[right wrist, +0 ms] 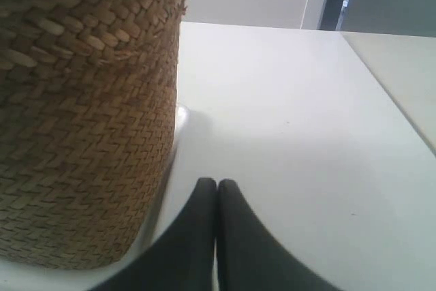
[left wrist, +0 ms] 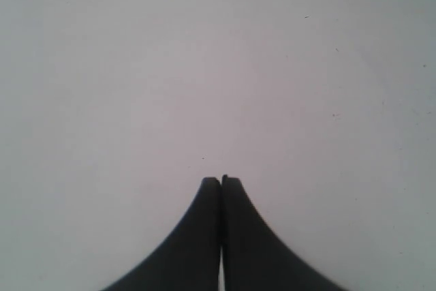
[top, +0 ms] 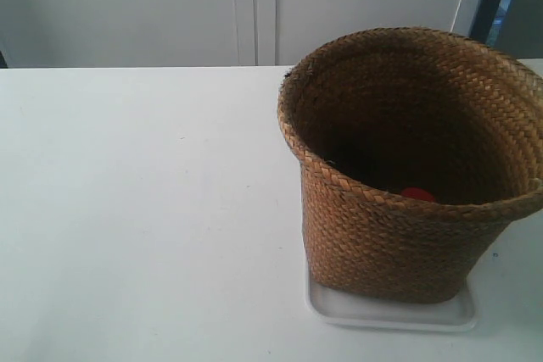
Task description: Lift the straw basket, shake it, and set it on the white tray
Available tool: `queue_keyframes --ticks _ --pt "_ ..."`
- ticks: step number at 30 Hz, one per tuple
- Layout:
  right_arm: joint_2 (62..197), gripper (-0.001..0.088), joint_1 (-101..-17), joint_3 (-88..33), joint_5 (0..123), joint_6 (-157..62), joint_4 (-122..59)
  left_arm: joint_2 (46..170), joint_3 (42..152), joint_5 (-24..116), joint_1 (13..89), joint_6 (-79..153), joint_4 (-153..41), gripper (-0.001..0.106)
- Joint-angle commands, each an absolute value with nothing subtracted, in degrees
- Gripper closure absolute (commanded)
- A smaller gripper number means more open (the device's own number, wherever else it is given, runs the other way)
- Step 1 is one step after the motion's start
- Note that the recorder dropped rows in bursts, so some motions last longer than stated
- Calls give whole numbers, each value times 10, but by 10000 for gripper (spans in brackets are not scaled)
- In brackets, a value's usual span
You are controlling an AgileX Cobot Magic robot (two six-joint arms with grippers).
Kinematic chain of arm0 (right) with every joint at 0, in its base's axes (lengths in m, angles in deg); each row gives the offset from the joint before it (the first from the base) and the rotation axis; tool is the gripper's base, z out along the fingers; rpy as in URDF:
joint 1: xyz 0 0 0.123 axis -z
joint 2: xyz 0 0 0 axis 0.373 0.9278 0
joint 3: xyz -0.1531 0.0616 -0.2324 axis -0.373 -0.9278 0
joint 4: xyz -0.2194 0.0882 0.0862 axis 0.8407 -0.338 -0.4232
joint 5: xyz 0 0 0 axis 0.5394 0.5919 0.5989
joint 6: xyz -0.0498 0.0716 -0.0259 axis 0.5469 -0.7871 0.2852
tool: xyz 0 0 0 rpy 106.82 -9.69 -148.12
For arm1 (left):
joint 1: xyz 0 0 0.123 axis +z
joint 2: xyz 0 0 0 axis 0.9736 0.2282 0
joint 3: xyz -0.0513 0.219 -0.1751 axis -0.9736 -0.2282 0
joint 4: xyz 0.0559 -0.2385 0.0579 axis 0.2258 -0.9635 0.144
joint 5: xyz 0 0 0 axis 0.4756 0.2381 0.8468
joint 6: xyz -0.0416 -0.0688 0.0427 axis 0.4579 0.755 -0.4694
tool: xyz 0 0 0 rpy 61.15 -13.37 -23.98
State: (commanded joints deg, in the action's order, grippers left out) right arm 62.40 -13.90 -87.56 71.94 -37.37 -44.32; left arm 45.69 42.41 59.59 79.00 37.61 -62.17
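Note:
The straw basket (top: 399, 235) stands upright on the white tray (top: 390, 315) at the exterior view's right, its base covering most of the tray. Something small and red (top: 417, 195) shows inside the basket. In the right wrist view the basket (right wrist: 82, 120) fills one side, with a bit of the tray's rim (right wrist: 181, 115) showing beside it. My right gripper (right wrist: 217, 183) is shut and empty, close beside the basket without touching it. My left gripper (left wrist: 221, 180) is shut and empty over bare white table. Neither arm shows in the exterior view.
The white table (top: 144, 209) stretches wide at the exterior view's left. A white wall with panel seams (top: 254, 6) runs behind it. The table's edge (right wrist: 402, 110) and a second pale surface beyond it show in the right wrist view.

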Motion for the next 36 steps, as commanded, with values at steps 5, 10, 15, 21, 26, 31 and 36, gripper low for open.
queue_keyframes --ticks 5,10,15,21,26,31,36 --pt "624 868 -139 -876 720 -374 -443 457 424 596 790 376 -622 1049" --pt "624 868 -139 -876 720 -374 -443 457 424 596 790 376 -622 1049" --pt "624 868 -139 -876 720 -385 -443 457 424 596 790 376 -622 1049" --pt "624 868 -139 -876 720 -385 -443 457 424 596 790 376 -622 1049" --pt "624 868 -139 -876 720 -385 -443 457 424 596 790 376 -622 1049" --pt "624 868 -139 -876 720 -385 -443 457 424 596 790 376 -622 1049" --pt "624 868 -139 -876 720 -385 -443 457 424 596 790 376 -622 1049"
